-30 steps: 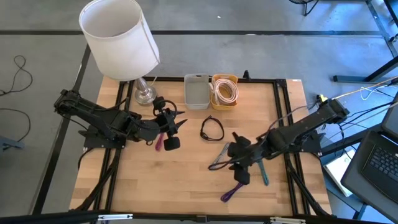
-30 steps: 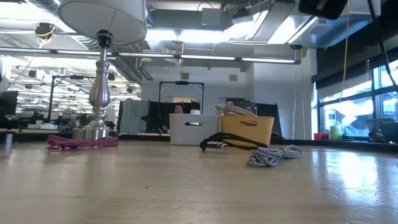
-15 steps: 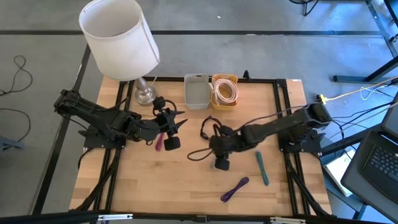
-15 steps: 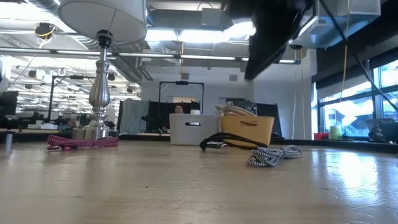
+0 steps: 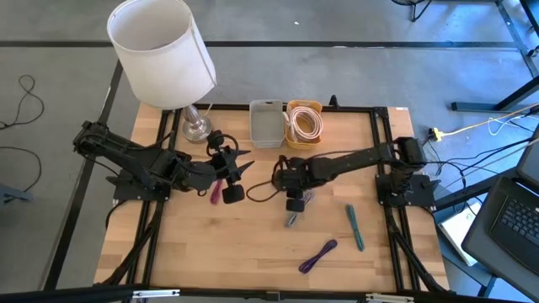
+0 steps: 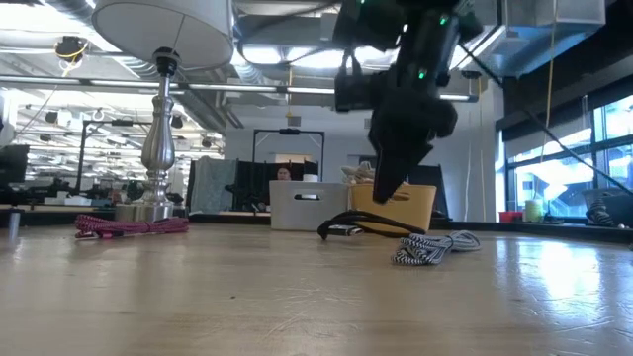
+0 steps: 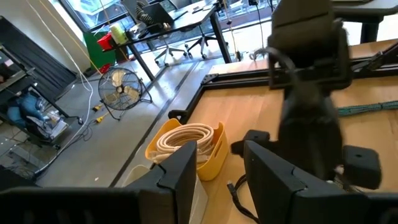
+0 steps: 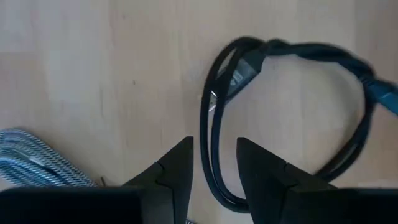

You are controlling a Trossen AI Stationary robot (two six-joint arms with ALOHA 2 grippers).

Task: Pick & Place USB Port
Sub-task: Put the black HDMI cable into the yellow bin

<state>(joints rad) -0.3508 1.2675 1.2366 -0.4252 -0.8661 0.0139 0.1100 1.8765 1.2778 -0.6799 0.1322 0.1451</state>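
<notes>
1. Your right gripper (image 8: pixel 212 163) hangs over the middle of the bench, directly above the black cable (image 5: pixel 284 172), a loose loop lying just in front of the grey bin (image 5: pixel 266 123) and the yellow basket (image 5: pixel 304 123) at the far edge. Its fingers stand a little apart with nothing between them; the cable's doubled strand shows through that gap in the right wrist view.

2. The relation to watch: the loop's plug end (image 8: pixel 239 71) lies ahead of the fingertips, and the strand runs lengthwise along the gap, not across it. Judged from that, a straight descent would straddle the strand.

3. The right arm is clearly the nearer one. Your left gripper (image 5: pixel 238 167) waits toward the bench's left side, holding nothing I can see; its fingers look parted.

4. Neighbours: the striped cable (image 5: pixel 296 210) lies just nearside of the right gripper, close enough to snag. The pink cable (image 5: pixel 215 193) sits under the left gripper; the purple cable (image 5: pixel 317 255) and teal cable (image 5: pixel 354 227) lie well apart toward the near right corner.

5. Room: open wood lies at the near left corner. The lamp (image 5: pixel 162 52) crowds the far left corner.
</notes>
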